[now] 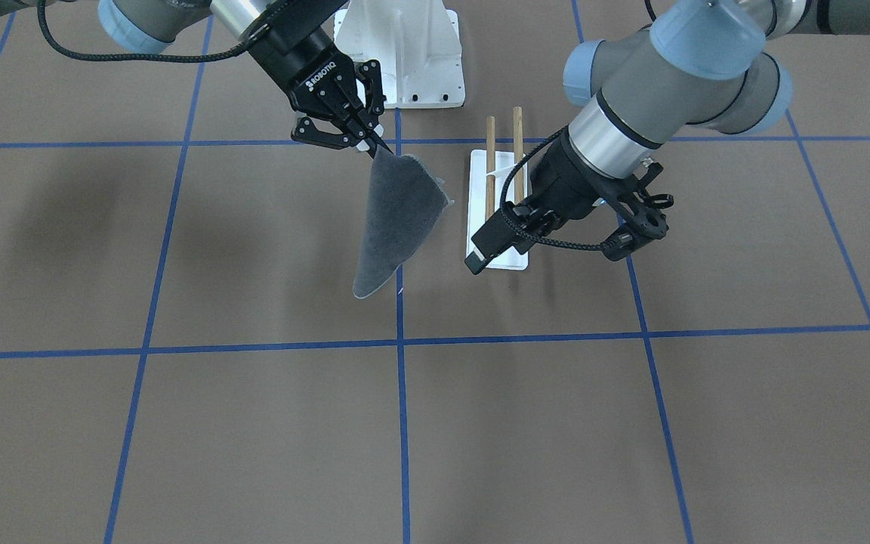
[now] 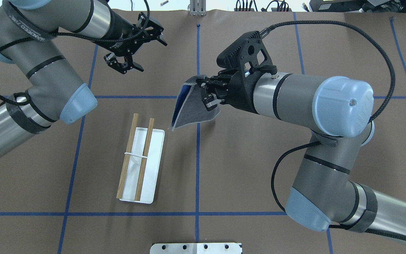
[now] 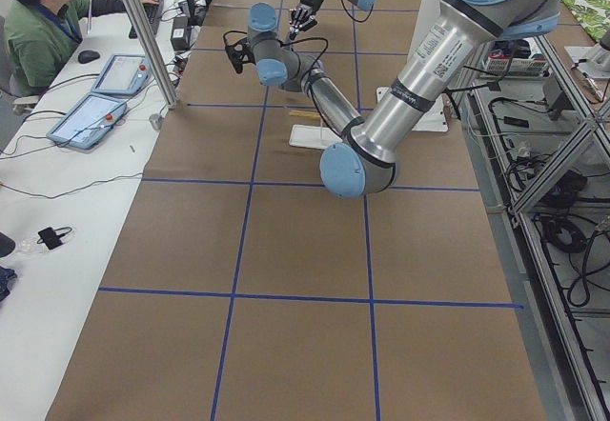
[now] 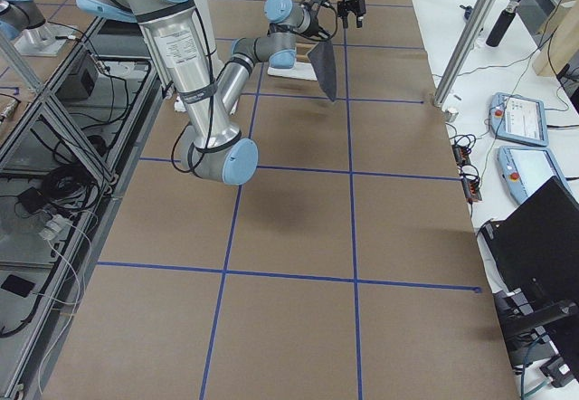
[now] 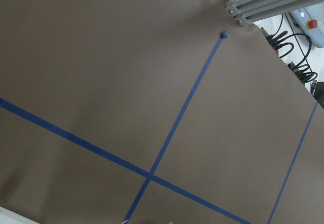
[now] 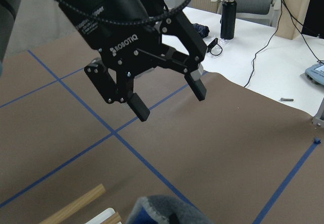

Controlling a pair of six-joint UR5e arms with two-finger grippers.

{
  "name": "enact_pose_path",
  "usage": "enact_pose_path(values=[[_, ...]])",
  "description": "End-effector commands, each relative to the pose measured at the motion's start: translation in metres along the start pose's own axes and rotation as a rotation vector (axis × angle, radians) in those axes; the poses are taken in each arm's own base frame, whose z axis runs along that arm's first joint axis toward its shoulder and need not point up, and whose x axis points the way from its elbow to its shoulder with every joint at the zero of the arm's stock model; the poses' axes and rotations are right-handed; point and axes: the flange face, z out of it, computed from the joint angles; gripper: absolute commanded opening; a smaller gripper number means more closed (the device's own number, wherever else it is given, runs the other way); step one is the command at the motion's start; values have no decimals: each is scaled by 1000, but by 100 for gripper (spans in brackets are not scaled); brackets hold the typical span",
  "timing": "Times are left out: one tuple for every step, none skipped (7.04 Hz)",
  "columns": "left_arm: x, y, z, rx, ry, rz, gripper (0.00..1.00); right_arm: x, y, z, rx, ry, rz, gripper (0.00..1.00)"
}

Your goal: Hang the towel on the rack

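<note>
Right gripper [image 1: 373,148], clamped on the towel [image 1: 393,219] corner, should travel towards the robot-side edge, draping cloth across the rack [image 2: 155,155]; left gripper [image 6: 171,103] gapes empty.

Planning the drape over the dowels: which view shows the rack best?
Overhead exterior: the rack shows whole, dowels and crosspiece unobstructed. In front-facing the left arm hides part; side views show it small; right wrist only dowel tips; left wrist only a corner of its white base.

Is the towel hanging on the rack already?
No, the towel dangles in the air from the right gripper, beside the rack, and both wooden dowels are bare.
</note>
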Motion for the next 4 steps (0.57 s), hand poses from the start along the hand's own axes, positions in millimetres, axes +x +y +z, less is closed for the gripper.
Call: enact_pose_path(values=[[4, 27, 4, -36, 9, -67, 98, -1, -5, -1, 45, 46, 13, 0], [10, 41, 9, -38, 21, -87, 98, -13, -16, 2, 82, 57, 32, 0], [9, 58, 17, -40, 23, -93, 98, -17, -16, 3, 109, 87, 70, 0], [14, 64, 14, -35, 38, -142, 98, -14, -17, 3, 131, 115, 98, 0]])
